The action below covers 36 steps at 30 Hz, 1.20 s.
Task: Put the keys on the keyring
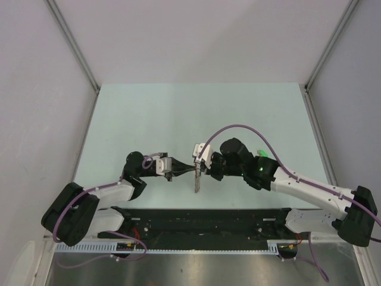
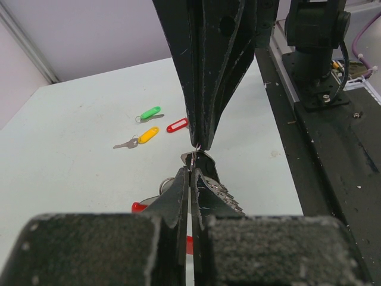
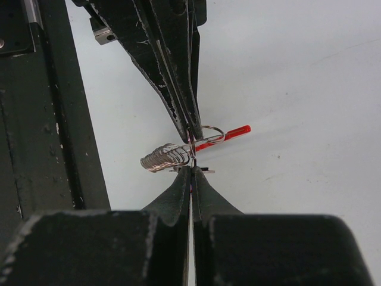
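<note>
My left gripper (image 1: 181, 173) and right gripper (image 1: 199, 167) meet tip to tip above the near middle of the table. The left gripper (image 2: 191, 170) is shut on the keyring (image 1: 196, 185), which hangs below the tips. The keyring's silver row of rings (image 3: 161, 159) and red bar (image 3: 232, 132) show in the right wrist view. The right gripper (image 3: 191, 170) is shut on the keyring's wire. The green key (image 2: 150, 112), yellow key (image 2: 146, 135) and red key (image 2: 177, 125) lie loose on the table.
The black base rail (image 1: 202, 217) runs along the table's near edge, close under both grippers; it also shows in the left wrist view (image 2: 333, 155) and the right wrist view (image 3: 36, 119). Grey enclosure walls (image 1: 36, 89) stand to the left, right and back.
</note>
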### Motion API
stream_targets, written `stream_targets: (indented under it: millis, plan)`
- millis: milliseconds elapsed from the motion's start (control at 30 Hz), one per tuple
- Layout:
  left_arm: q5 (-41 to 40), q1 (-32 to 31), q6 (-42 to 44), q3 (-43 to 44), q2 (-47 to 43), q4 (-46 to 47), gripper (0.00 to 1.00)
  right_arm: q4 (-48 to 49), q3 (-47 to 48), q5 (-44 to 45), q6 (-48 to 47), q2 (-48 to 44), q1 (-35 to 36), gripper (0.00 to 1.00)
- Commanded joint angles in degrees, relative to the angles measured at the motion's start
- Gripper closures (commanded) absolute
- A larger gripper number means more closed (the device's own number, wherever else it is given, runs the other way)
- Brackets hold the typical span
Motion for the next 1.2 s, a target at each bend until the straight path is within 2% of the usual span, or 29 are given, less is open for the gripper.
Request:
stream_targets:
  millis: [0, 300, 1167]
  plan:
    - [2.0, -0.4, 2.4, 0.4, -0.7, 3.5, 1.00, 2.7, 2.4, -1.1, 1.0, -0.1, -0.5, 1.00]
    - [2.6, -0.8, 4.6, 1.4, -0.4, -0.2, 0.99, 2.9, 2.4, -3.5, 1.1, -0.5, -1.4, 1.00]
    - [3.5, -1.9, 4.3, 2.2, -0.4, -0.8, 1.00, 1.8, 3.2, -4.1, -0.2, 0.9, -0.2, 1.00]
